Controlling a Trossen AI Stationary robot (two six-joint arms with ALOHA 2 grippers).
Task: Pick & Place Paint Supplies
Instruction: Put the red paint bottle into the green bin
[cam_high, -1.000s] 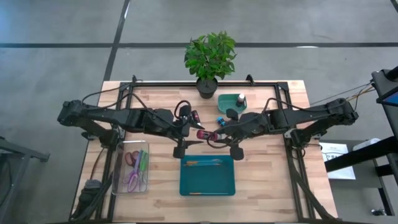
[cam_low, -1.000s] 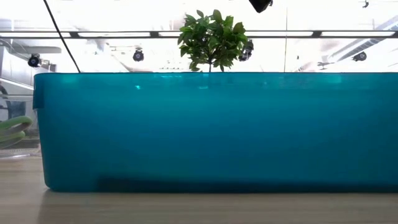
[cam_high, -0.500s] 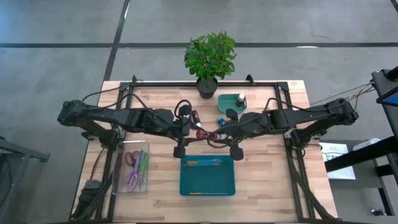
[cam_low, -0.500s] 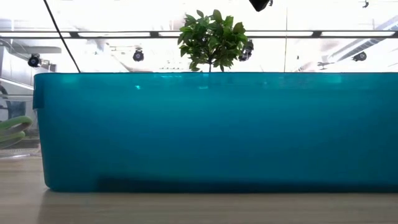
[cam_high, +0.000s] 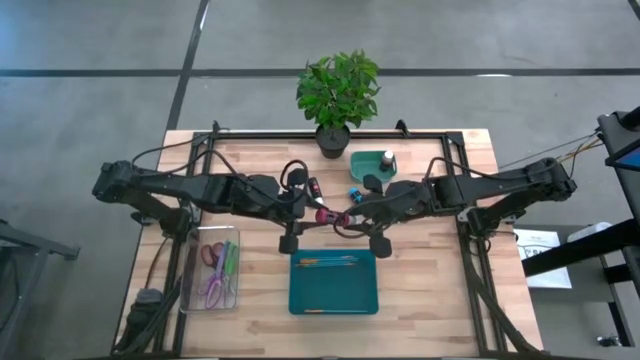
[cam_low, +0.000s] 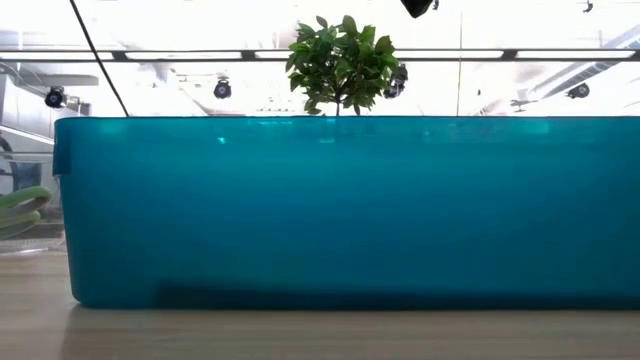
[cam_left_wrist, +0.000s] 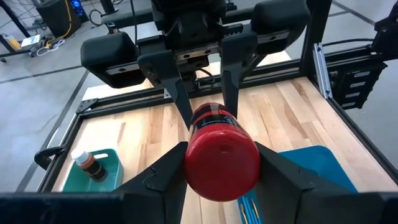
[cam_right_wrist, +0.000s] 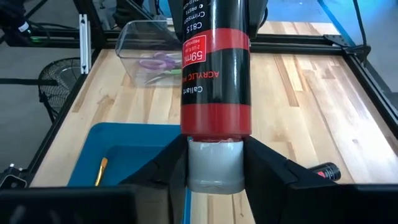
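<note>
Crimson paint bottle (cam_high: 328, 215) hangs in mid-air above the bench (cam_high: 440, 290), stretched level between the two arms, just beyond the far rim of the teal bin (cam_high: 333, 300). Left pincer (cam_left_wrist: 222, 165) grasps the red base end, its fingers (cam_left_wrist: 163, 175) pressed to either side of the bottle. Right pincer (cam_right_wrist: 214, 163) clamps the pale cap end, so both pincers are clenched on the same bottle at opposite ends. Blue-handled brushes (cam_high: 326, 262) lie inside the teal bin. Another dark bottle (cam_high: 314, 187) lies on the bench by the left arm, a blue bottle (cam_high: 353, 192) lies near the right arm, and a white-capped bottle (cam_high: 386, 160) stands in the small green tray (cam_high: 365, 160) beside the potted plant (cam_high: 337, 92). Scissors (cam_high: 217, 270) sit in the clear box (cam_high: 196, 290) on the left.
</note>
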